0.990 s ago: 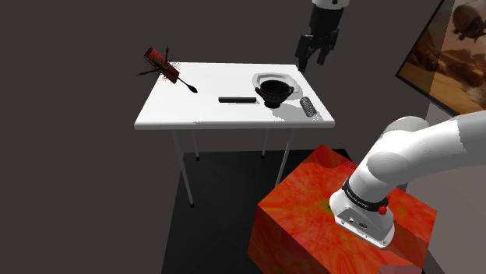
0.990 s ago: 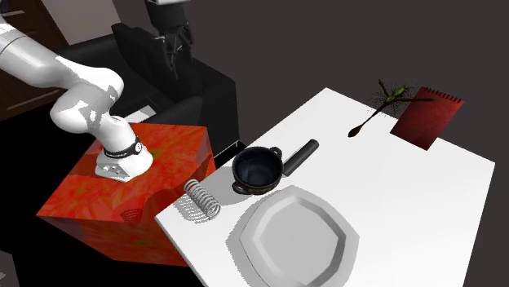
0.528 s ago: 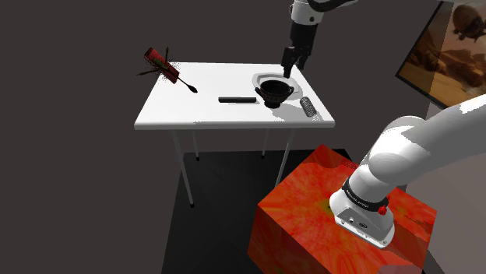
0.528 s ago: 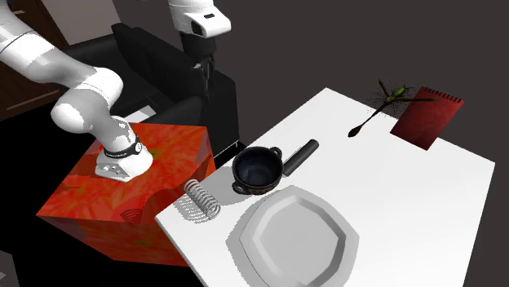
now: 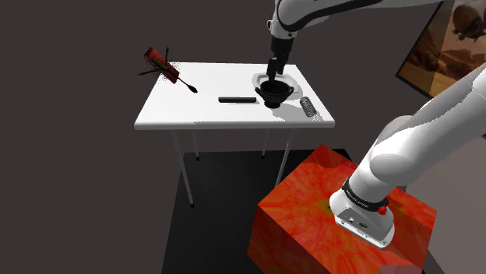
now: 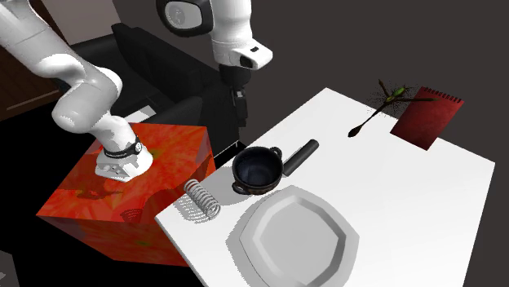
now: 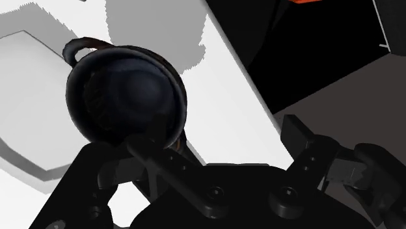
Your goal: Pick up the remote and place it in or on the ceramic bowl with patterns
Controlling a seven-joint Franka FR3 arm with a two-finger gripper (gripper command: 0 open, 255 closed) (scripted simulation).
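Shoulder view: the remote is seen flat on the desk, just beside the dark two-handled bowl. The fingers, spread and empty, should be shifted over it and aligned across its width.

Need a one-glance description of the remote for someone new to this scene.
Find the white table and the dark two-handled bowl on it. Just to the shoulder view's left of the bowl lies the remote: a slim black bar, straight and flat, unlike the round bowl, grey plate and wire coil.
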